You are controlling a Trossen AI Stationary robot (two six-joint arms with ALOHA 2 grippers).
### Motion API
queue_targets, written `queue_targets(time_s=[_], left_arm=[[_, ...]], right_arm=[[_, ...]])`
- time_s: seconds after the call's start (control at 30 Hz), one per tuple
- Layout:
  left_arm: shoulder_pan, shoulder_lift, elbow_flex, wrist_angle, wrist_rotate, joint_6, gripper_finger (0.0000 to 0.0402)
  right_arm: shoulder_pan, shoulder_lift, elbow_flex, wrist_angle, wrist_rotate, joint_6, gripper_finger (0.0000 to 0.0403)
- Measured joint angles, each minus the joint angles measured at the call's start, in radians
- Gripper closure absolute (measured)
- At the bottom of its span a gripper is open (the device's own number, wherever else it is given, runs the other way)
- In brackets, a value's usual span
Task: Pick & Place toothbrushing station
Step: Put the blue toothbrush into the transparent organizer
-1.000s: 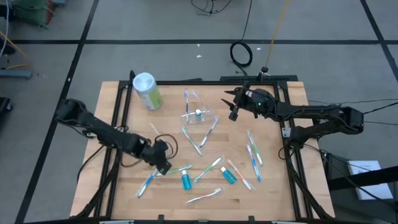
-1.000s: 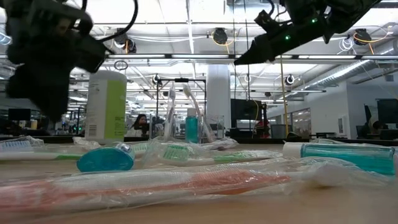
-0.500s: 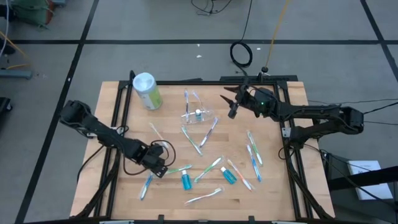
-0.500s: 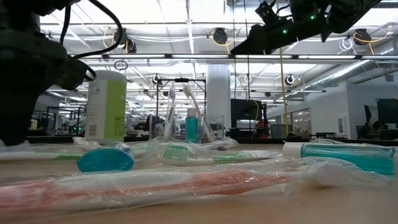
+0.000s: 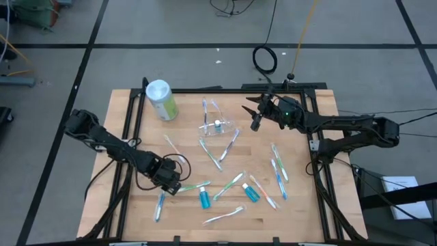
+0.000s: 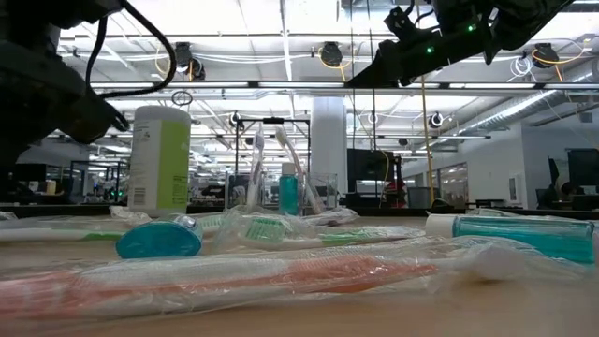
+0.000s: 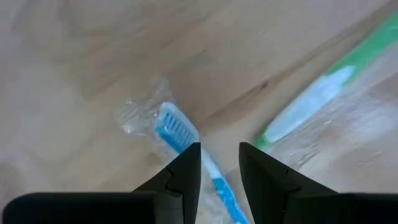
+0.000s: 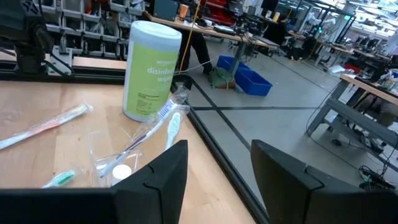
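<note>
Your left gripper [image 7: 219, 163] sat low at the table's [image 5: 123, 123] seven o'clock, jaws slightly apart astride a blue toothbrush [image 7: 180, 134]; your right gripper [image 5: 254, 113] hovered at one o'clock, jaws apart.

Around the work: what we see on and beyond the table

We see a green canister [image 5: 161, 100] with a white lid standing upright near the far left corner of the wooden table [image 5: 123, 123]; its label reads "disinfect" in part. A coiled black cable [image 5: 265, 59] lies on the grey floor [image 5: 171, 24] beyond the table's far edge, with a yellow cord [image 5: 305, 31] running past it. Blue bins [image 8: 244, 78] sit on the floor farther off.
</note>
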Motion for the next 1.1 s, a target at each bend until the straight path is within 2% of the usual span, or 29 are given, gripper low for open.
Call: queue_targets(time_s=[0.13, 0.27, 0.33, 0.53, 0.6, 0.67, 0.8, 0.9, 1.1], left_arm=[[0.004, 0.0, 0.0, -0.052, 0.067, -0.026, 0.0289], [0.002, 0.0, 0.0, -0.084, 0.033, -0.072, 0.0289], [0.003, 0.0, 0.0, -0.068, 0.048, -0.108, 0.0289], [-0.006, 0.0, 0.0, -0.045, 0.212, -0.144, 0.0289], [-0.014, 0.0, 0.0, -0.05, 0.237, -0.182, 0.0289], [-0.027, 0.0, 0.0, -0.074, 0.22, -0.229, 0.0289], [-0.055, 0.0, -0.012, -0.133, 0.083, -0.327, 0.0289], [-0.07, 0.0, -0.032, -0.103, 0.004, -0.413, 0.0289], [-0.083, -0.004, -0.09, 0.008, -0.05, -0.476, 0.0289]], right_arm=[[0.0, 0.0, 0.0, 0.002, 0.0, -0.001, 0.0234], [0.0, 0.0, 0.0, 0.005, 0.0, -0.002, 0.0234], [0.0, 0.0, 0.0, 0.005, 0.0, -0.002, 0.0234], [0.0, 0.0, 0.0, 0.005, 0.0, -0.002, 0.0234], [0.0, 0.0, 0.0, 0.005, 0.0, -0.002, 0.0234], [0.0, 0.0, 0.0, 0.005, 0.0, -0.002, 0.0234], [0.0, 0.0, 0.0, 0.005, -0.001, -0.002, 0.0234], [0.0, 0.0, 0.0, 0.005, -0.001, 0.0, 0.0234], [0.0, 0.0, 0.0, 0.005, -0.003, 0.023, 0.0234]])
